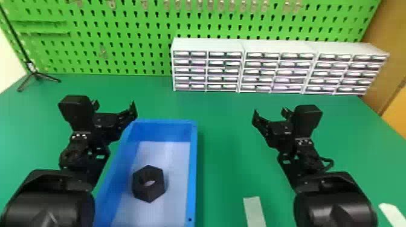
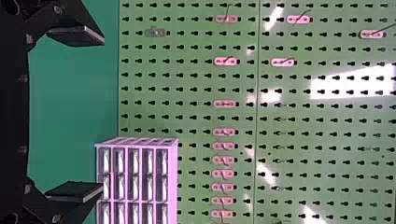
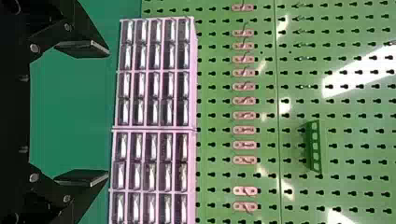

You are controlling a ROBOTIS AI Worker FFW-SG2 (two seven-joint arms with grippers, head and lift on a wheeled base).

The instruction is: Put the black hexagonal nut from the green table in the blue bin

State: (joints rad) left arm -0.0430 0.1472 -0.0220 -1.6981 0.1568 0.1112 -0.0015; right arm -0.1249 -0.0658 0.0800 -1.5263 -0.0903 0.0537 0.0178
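The black hexagonal nut (image 1: 149, 183) lies inside the blue bin (image 1: 192, 169), on its pale floor. My left gripper (image 1: 114, 104) is raised by the bin's far left corner, beyond the nut and not touching it. In the left wrist view the left gripper (image 2: 100, 114) is open, its two fingers wide apart with nothing between them. Over the green table (image 1: 223, 135), to the right of the bin, my right gripper (image 1: 270, 112) stands apart from it. The right wrist view has the right gripper (image 3: 108, 112) open and holding nothing.
White drawer cabinets (image 1: 208, 71) stand along the table's back edge before a green pegboard (image 1: 120, 39). A black tripod (image 1: 36, 74) is at the back left. One pale strip (image 1: 254, 211) lies near the front, another (image 1: 391, 213) at the right.
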